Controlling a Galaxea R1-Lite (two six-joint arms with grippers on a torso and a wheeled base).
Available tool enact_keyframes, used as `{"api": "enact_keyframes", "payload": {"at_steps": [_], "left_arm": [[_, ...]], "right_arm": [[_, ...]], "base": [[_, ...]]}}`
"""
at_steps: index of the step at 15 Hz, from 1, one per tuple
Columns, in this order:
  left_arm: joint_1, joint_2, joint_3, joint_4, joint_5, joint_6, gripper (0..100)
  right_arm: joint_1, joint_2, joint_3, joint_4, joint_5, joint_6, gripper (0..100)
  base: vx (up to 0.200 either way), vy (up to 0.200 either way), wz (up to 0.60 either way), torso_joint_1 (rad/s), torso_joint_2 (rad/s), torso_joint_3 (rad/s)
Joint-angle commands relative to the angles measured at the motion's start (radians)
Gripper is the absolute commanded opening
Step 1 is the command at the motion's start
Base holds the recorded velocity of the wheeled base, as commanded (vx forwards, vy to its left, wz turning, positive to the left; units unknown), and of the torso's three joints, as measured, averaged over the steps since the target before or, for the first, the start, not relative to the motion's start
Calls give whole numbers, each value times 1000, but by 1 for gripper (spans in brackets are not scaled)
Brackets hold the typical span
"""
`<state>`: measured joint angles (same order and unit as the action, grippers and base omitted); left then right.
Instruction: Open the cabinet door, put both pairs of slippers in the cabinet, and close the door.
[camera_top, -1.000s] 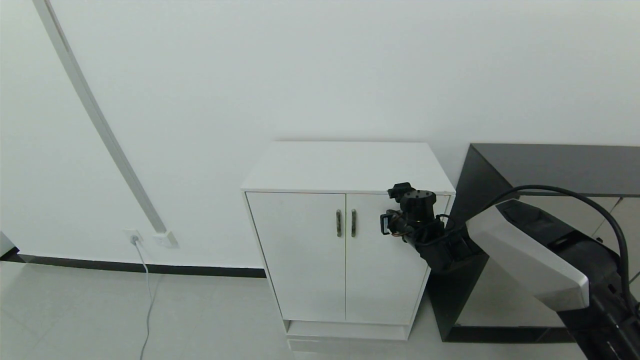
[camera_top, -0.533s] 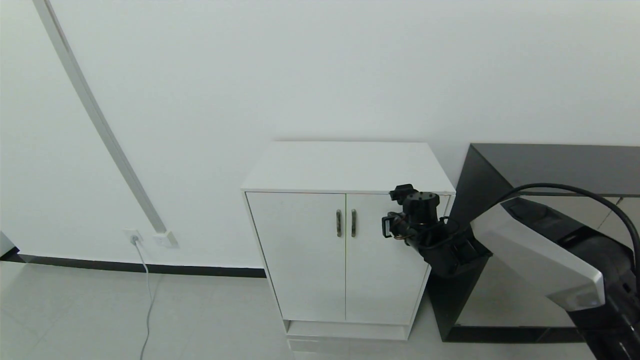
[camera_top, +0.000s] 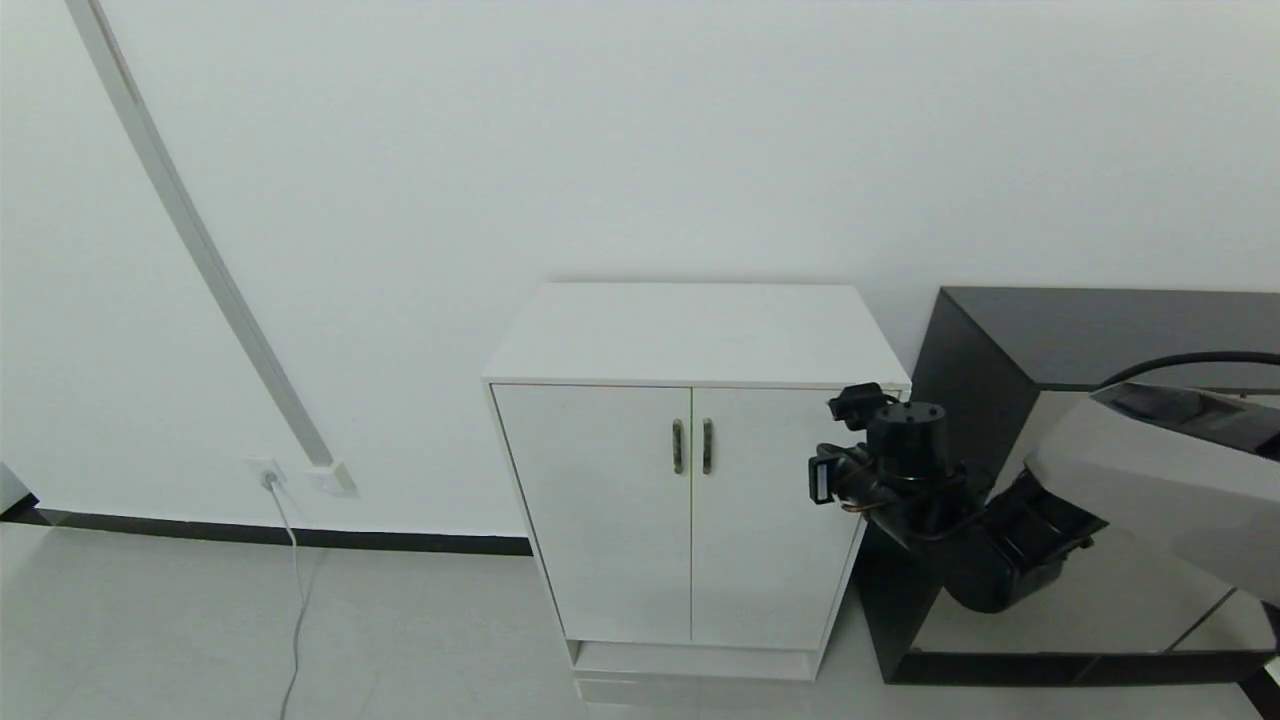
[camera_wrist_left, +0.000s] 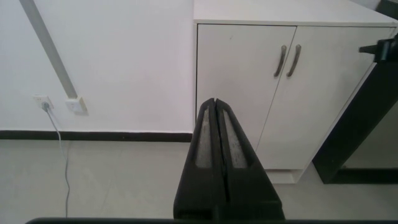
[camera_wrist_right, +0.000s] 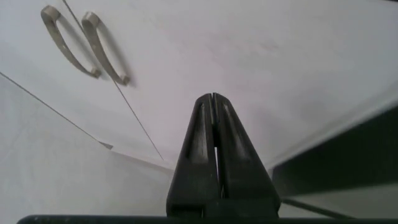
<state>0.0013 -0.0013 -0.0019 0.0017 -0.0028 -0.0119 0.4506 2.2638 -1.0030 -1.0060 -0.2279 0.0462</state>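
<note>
The white cabinet (camera_top: 690, 335) stands against the wall with both doors closed. Two metal handles (camera_top: 678, 446) (camera_top: 707, 446) sit side by side at the centre seam. My right arm's wrist (camera_top: 900, 465) hangs in front of the right door's outer edge, well to the right of the handles. In the right wrist view my right gripper (camera_wrist_right: 212, 99) is shut and holds nothing, pointing at the right door (camera_wrist_right: 261, 56), with the handles (camera_wrist_right: 102, 50) off to one side. My left gripper (camera_wrist_left: 214, 102) is shut and holds nothing, some way back from the left door (camera_wrist_left: 239, 81).
A black glossy cabinet (camera_top: 1060, 335) stands right next to the white one. A wall socket with a cable (camera_top: 266, 474) and a slanted conduit (camera_top: 180, 215) are on the left wall. Open grey floor (camera_top: 250, 630) lies before and left of the cabinet.
My right arm has drawn back to the right and slightly down, away from the handles, toward the right door's outer edge. The doors stay closed.
</note>
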Motion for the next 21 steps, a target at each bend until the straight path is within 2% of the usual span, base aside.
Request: {"api": "enact_keyframes", "payload": {"at_steps": [1, 8, 16, 18, 21], "left_arm": [[0, 1, 0, 0, 0, 0, 0], [0, 1, 0, 0, 1, -2, 0], [0, 1, 0, 0, 0, -2, 0], [0, 1, 0, 0, 0, -2, 0], [0, 1, 0, 0, 0, -2, 0]], "right_arm": [[-26, -162, 190, -49, -1, 0, 0], [-179, -420, 647, -227, -1, 0, 0], [-296, -779, 1000, -241, 24, 8, 0], [-337, -873, 1003, -180, 35, 29, 0], [-426, -1096, 1003, 61, 133, 35, 0]], "base": [[0, 0, 0, 0, 0, 0], [0, 0, 0, 0, 0, 0], [0, 0, 0, 0, 0, 0], [0, 0, 0, 0, 0, 0], [0, 0, 0, 0, 0, 0]]}}
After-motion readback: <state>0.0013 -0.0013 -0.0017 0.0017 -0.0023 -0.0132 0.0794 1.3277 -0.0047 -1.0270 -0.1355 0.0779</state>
